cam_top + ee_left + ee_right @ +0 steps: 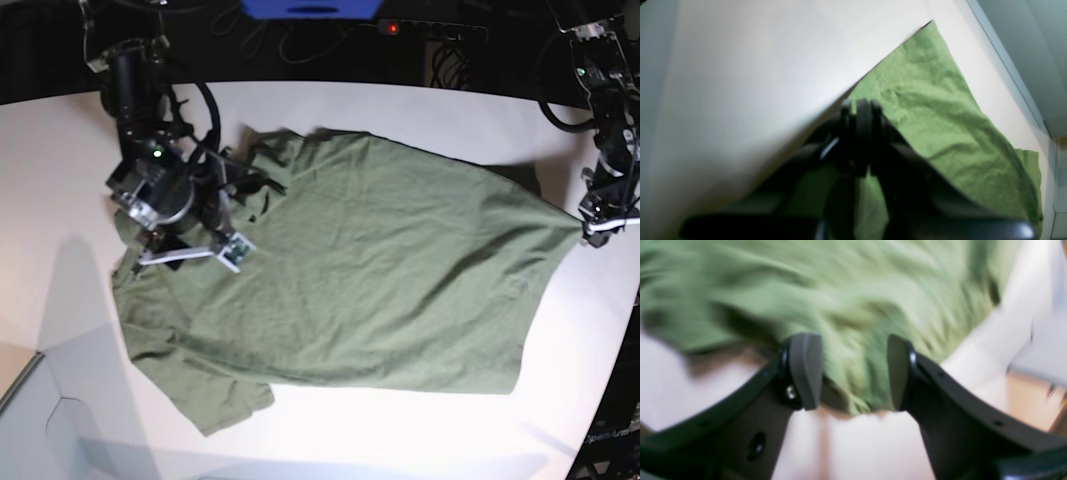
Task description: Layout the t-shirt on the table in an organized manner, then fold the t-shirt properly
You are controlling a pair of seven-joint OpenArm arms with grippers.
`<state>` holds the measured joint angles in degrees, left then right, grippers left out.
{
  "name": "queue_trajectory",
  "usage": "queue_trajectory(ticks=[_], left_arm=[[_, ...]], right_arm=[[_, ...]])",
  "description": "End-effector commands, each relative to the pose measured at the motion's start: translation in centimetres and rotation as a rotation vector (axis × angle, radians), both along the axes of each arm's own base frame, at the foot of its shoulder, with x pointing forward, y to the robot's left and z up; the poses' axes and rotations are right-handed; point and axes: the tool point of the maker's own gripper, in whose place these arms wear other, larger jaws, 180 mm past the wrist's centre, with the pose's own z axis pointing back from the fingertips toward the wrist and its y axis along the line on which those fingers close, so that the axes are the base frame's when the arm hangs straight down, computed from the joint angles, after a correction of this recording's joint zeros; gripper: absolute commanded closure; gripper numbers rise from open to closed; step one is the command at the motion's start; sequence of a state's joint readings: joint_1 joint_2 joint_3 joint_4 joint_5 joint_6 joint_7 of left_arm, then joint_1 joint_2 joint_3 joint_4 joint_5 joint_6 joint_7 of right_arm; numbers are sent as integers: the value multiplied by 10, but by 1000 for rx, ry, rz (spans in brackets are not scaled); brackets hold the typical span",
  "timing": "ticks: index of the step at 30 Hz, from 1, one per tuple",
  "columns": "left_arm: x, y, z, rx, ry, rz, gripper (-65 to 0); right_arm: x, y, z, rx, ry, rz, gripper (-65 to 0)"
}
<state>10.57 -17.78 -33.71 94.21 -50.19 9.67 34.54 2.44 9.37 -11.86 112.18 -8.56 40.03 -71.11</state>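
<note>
An olive-green t-shirt (370,280) is spread over the middle of the white bench (420,430), its body lying mostly flat with soft wrinkles, a sleeve seen at the near left and the hem side reaching toward the right edge. At the far right of the base view, one corner of the shirt is drawn out into a point and is held clamped in the left pincer (583,228), whose jaws are seen together on the cloth. In the left wrist view the same pincer (863,110) is shown pressed shut on a fold of the green fabric (933,110), which fans away from it across the pale bench surface (740,83). At the left of the base view the right pincer (185,250) is positioned over the collar and shoulder area of the garment. In the right wrist view its jaws (855,373) are seen apart, with grey pads on either side of a blurred edge of the shirt (840,306); nothing is gripped between them, and the white bench (857,446) is visible below. No containers are seen on the bench.
</note>
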Motion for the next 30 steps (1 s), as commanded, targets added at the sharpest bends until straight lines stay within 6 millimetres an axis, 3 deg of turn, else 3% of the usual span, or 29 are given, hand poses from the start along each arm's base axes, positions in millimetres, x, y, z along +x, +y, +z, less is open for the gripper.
queue_trajectory(ticks=[1, 6, 15, 26, 30], left_arm=[[5, 7, 15, 21, -39, 9, -1], [6, 7, 16, 21, -42, 9, -1], [7, 7, 17, 21, -44, 9, -1], [6, 7, 16, 21, -42, 9, -1], [6, 7, 16, 21, -41, 9, -1]], right_arm=[[9, -10, 12, 6, -41, -33, -320], [-6, -37, 1, 0, -4, -114, -320], [-43, -31, -28, 1, 100, -101, -320], [-62, 31, -52, 68, 157, 98, -319], [-41, 32, -71, 85, 179, 103, -319]])
